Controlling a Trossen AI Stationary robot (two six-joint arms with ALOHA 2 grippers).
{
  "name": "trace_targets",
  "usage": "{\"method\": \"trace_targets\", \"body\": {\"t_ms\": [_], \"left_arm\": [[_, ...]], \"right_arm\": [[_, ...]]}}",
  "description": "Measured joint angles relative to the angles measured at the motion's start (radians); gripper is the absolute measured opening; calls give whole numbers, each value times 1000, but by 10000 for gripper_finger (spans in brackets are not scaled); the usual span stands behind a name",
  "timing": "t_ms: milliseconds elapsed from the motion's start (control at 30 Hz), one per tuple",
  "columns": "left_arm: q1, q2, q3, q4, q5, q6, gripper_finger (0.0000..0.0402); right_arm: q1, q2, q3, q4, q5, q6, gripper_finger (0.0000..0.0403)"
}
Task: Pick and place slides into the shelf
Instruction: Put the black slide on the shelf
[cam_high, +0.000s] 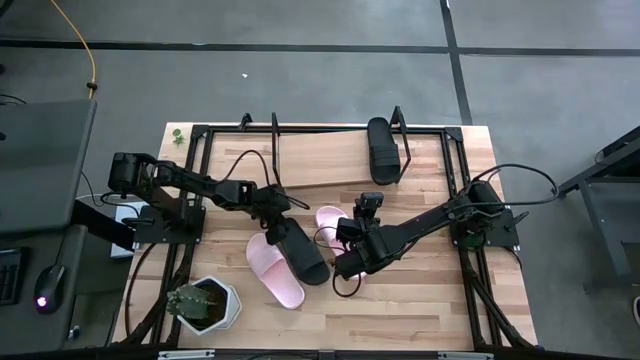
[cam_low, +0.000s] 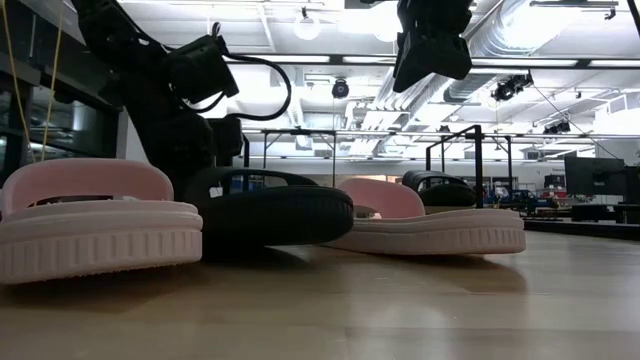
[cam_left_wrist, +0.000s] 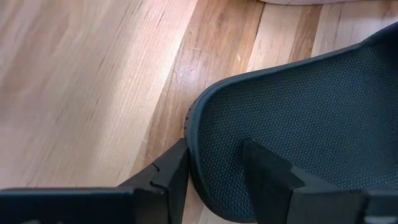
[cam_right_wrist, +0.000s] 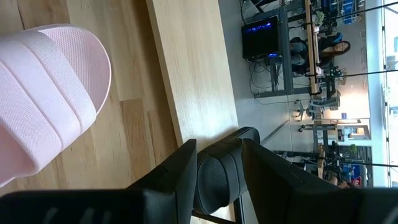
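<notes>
A black slide (cam_high: 303, 252) lies sole-down at the table's middle, between a pale pink slide (cam_high: 275, 270) on its left and another pink slide (cam_high: 331, 222) on its right. A second black slide (cam_high: 381, 150) rests on the right end of the shelf's wooden board (cam_high: 320, 162). My left gripper (cam_high: 274, 214) is open and low at the middle black slide's far rounded end (cam_left_wrist: 205, 124). One finger stands outside the rim, the other over the footbed. My right gripper (cam_high: 350, 262) is open and empty. It hangs above the table (cam_low: 430, 45), beside the right pink slide (cam_right_wrist: 46, 93). My left gripper straddles the rim of the black slide's far rounded end (cam_left_wrist: 194, 143), coming down from above. One finger (cam_left_wrist: 166, 175) stands at the outer wall and the other finger (cam_left_wrist: 268, 171) over the textured footbed. Whether either finger touches the slide cannot be told. The slide is tilted, its near end raised a little off the table.
A potted plant in a white pot (cam_high: 205, 305) stands near the table's near-left corner. The black frame (cam_high: 200, 180) runs around the table, with cables by both arm bases. Bare wood (cam_high: 420, 300) lies toward the near right.
</notes>
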Motion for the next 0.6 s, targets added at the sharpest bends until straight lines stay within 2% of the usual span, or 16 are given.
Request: {"method": "trace_targets", "body": {"t_ms": [100,367,600], "left_arm": [[0,0,0,0,0,4,118],[0,0,0,0,-5,13,55],[0,0,0,1,-8,22,41]], "right_arm": [[0,0,0,0,0,0,119],[0,0,0,0,0,0,119],[0,0,0,0,0,0,119]]}}
